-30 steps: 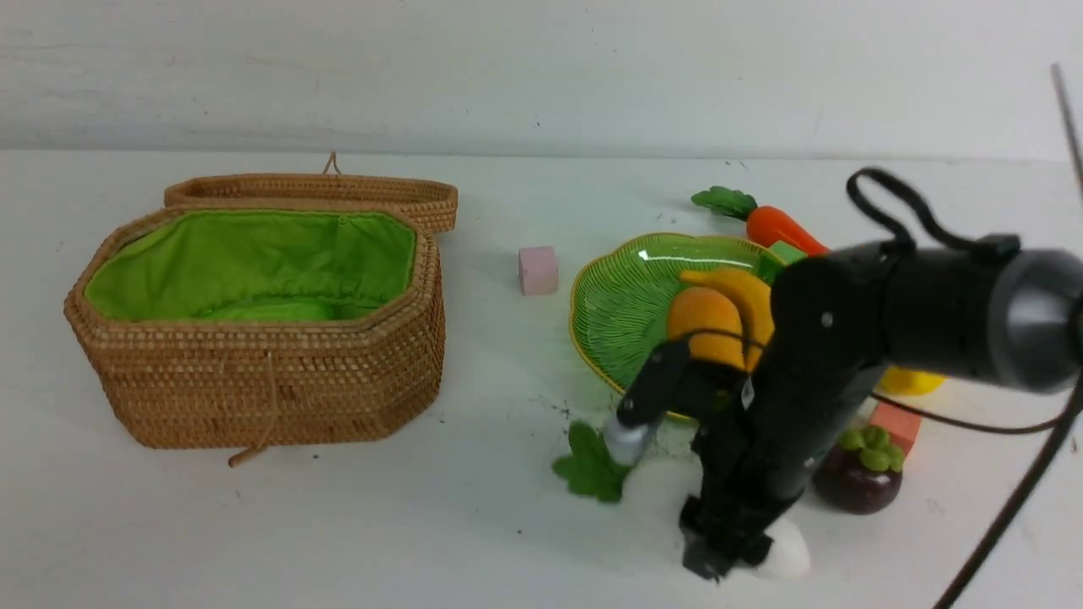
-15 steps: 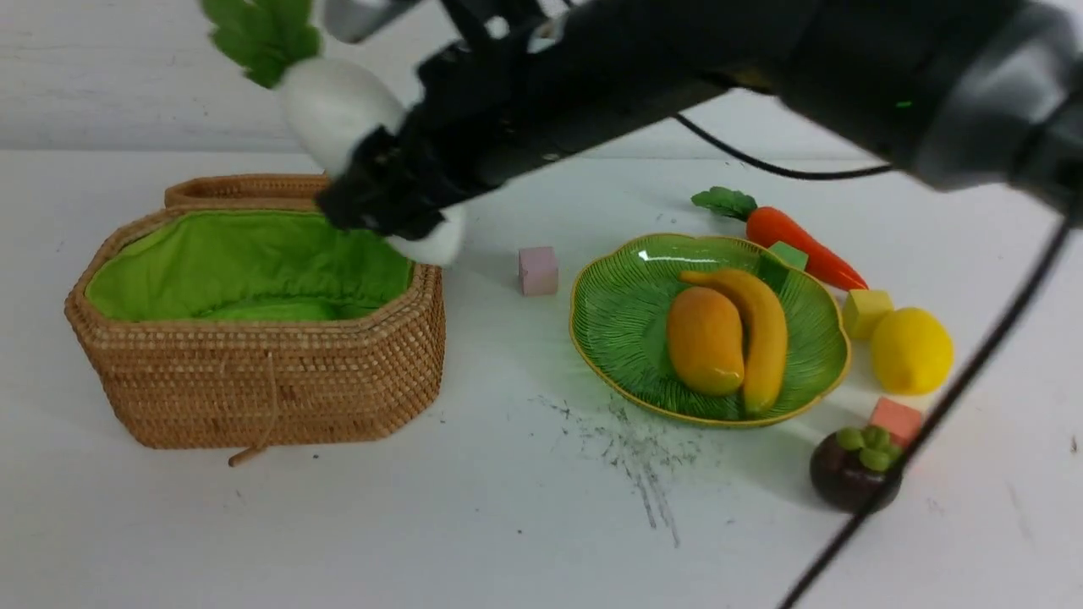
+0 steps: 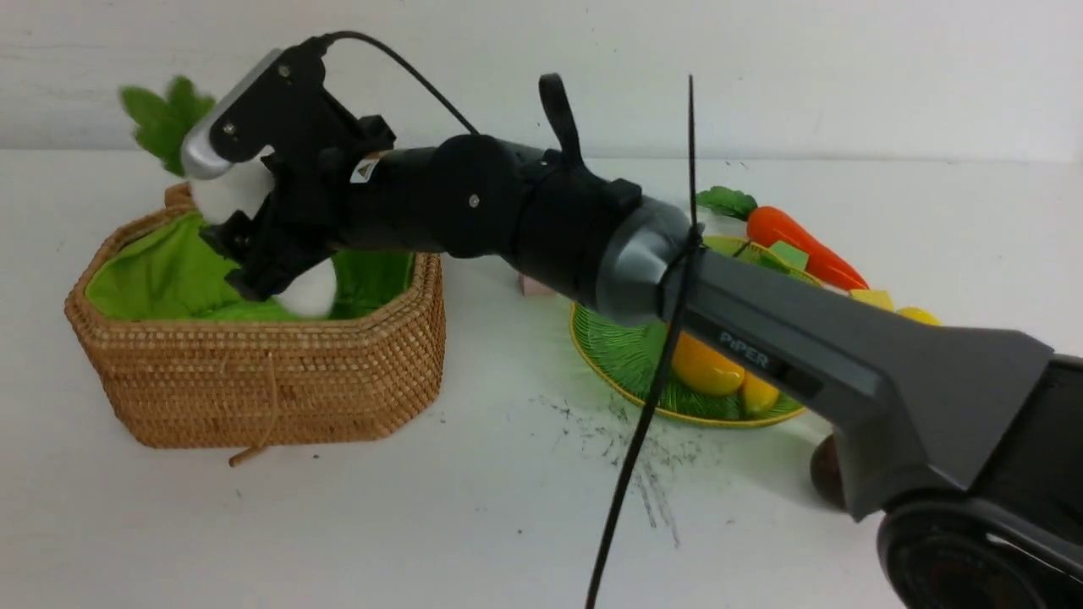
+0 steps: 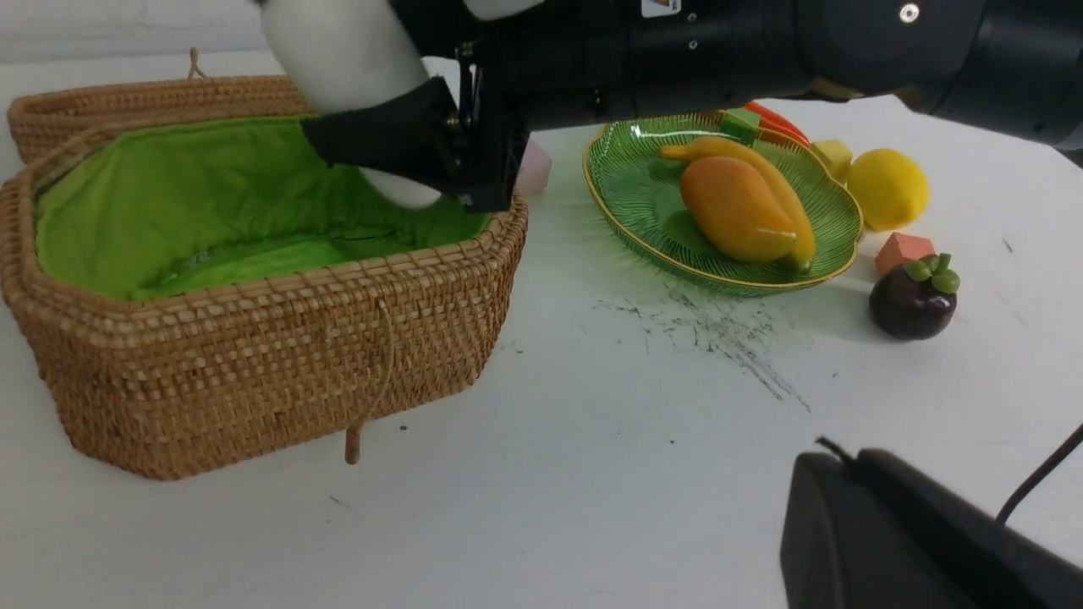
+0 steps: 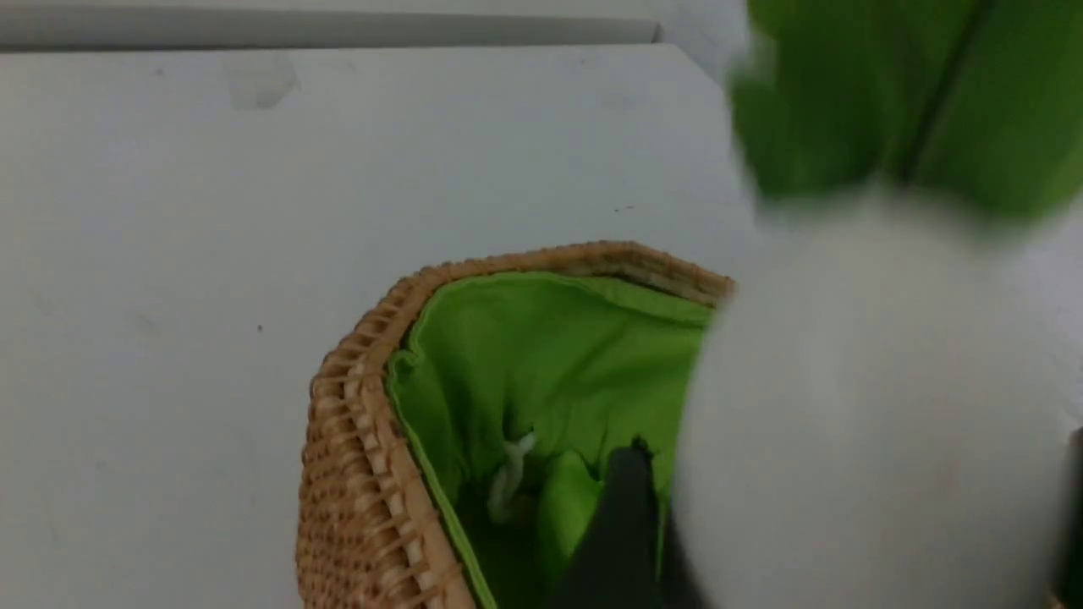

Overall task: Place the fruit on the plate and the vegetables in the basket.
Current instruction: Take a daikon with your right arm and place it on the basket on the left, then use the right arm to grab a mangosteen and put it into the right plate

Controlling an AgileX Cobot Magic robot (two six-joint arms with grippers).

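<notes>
One radish (image 3: 222, 199), leaves toward 11 o'clock and root tip toward 5, sits between the jaws of the right pincer (image 3: 258, 258), basket (image 3: 254, 381) directly below at 6 o'clock; clamped or slackened: cannot tell.

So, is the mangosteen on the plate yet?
No, the mangosteen sits on the table beside the plate, which holds the mango and banana.
</notes>
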